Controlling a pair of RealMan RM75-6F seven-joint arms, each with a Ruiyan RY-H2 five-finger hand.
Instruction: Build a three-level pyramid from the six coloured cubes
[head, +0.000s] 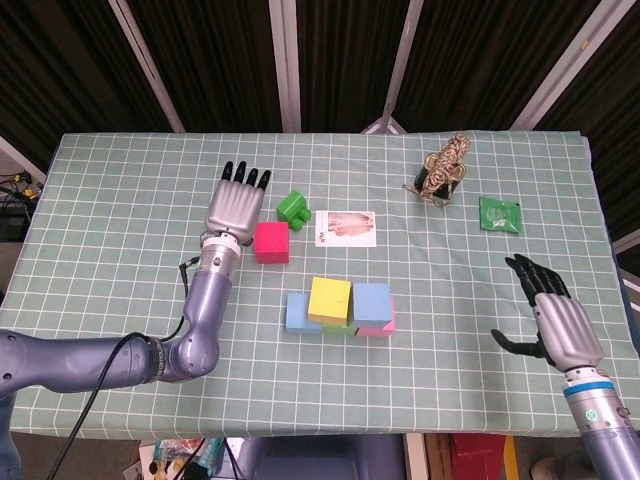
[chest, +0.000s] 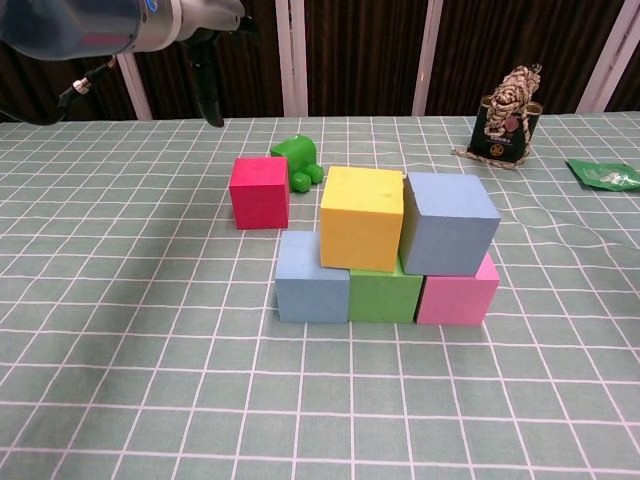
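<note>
from the head view, the left hand is being held open, flat, just left of the red cube; the right hand is spread empty, well apart. from the chest view, five cubes are stacked in two levels, the red cube behind.

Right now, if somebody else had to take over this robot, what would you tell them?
Left robot hand: open, empty, just left of the red cube.
Right robot hand: open, empty, far right.
Done: bottom row of light blue cube, green cube, pink cube; yellow cube and grey-blue cube on top.
Left: red cube, loose behind the stack, goes on the very top.
</note>
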